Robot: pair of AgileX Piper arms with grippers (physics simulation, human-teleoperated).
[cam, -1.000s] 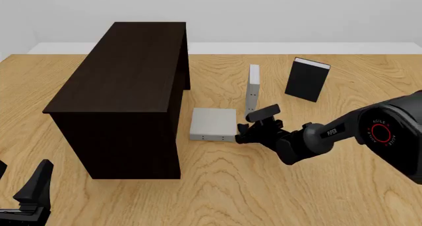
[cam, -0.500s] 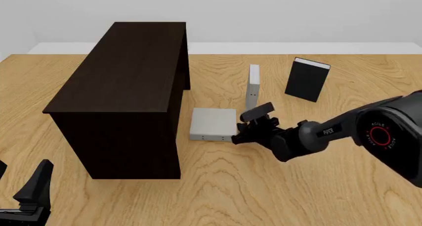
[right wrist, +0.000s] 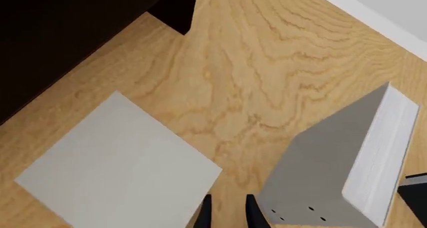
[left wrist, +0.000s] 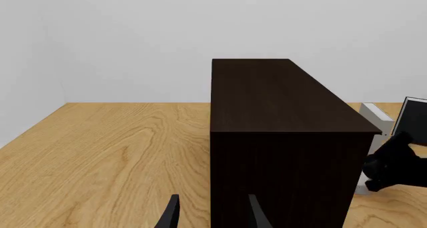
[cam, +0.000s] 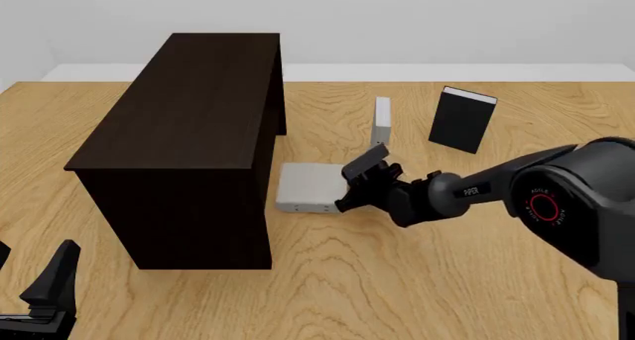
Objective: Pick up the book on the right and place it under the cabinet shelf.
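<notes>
Pale wood-grain bench point(cam: 417, 295), white wall behind. The cabinet shelf point(cam: 189, 109) stands dark and long on it. The book point(cam: 309, 185) lies flat on the bench just beside the cabinet's side, about midway along, not under it. Right gripper point(cam: 349, 191) sits at the book's edge away from the cabinet, jaws drawn to a narrow slit, gripping nothing. Left gripper point(left wrist: 212, 215) before the cabinet's front end, jaws apart, empty.

The book point(cam: 308, 187) lying flat is now shifted closer to the cabinet point(cam: 189, 124), and the right gripper point(cam: 359, 185) is moved leftward with it, against its edge.
</notes>
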